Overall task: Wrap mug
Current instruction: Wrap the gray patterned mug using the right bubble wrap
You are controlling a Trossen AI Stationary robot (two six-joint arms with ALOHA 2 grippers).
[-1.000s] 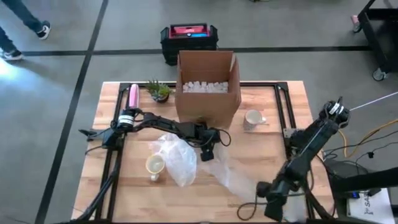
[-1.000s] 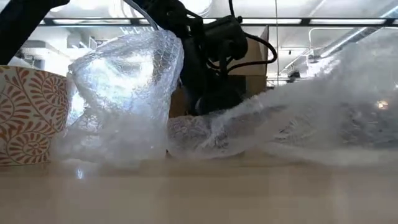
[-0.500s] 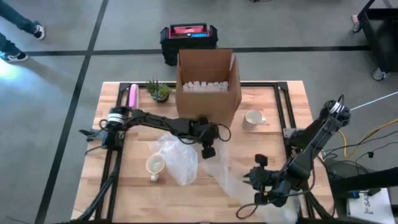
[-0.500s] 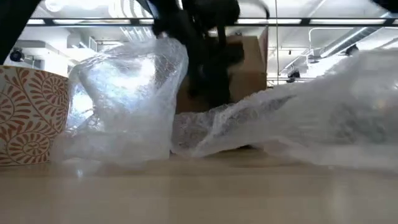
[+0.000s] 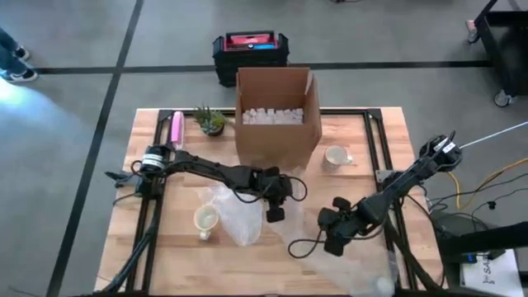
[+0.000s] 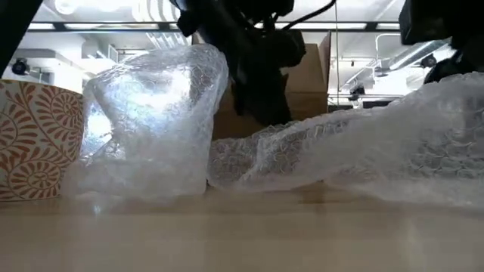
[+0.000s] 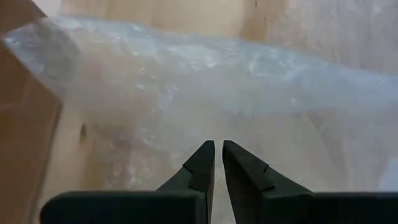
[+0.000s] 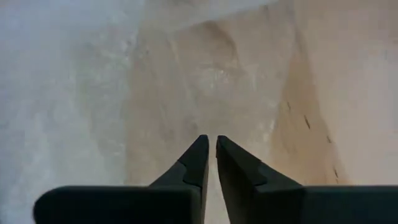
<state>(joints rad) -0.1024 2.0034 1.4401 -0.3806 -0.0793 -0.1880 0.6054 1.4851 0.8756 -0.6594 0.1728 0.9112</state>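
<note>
- The patterned mug [image 5: 205, 219] stands upright on the wooden table [image 5: 363, 148], near its front left, touching the raised, crumpled end of the bubble wrap [image 5: 239, 216].
- The left gripper [image 5: 275, 212] hangs over the sheet's middle, on the far side of the raised fold from the mug; its fingers [image 7: 200, 163] are nearly together, a thin slit between the tips, with nothing seen pinched.
- The right gripper [image 5: 332, 239] is over the flatter stretch of sheet toward the front right, well apart from the mug; its fingers [image 8: 198, 158] are likewise almost closed, and nothing shows between them.
- In the low view the mug [image 6: 34, 140] is cream ceramic with an orange leaf-scroll print, a straight-walled cylinder.
- The bubble wrap [image 6: 151, 121] is clear, glossy plastic dotted with small round cells, bunched into a tall hump beside the mug and trailing low and wrinkled across the table.
- A second, plain pale mug [image 5: 335, 157] sits beside the open cardboard box [image 5: 276, 115], which holds white packing pieces.
</note>
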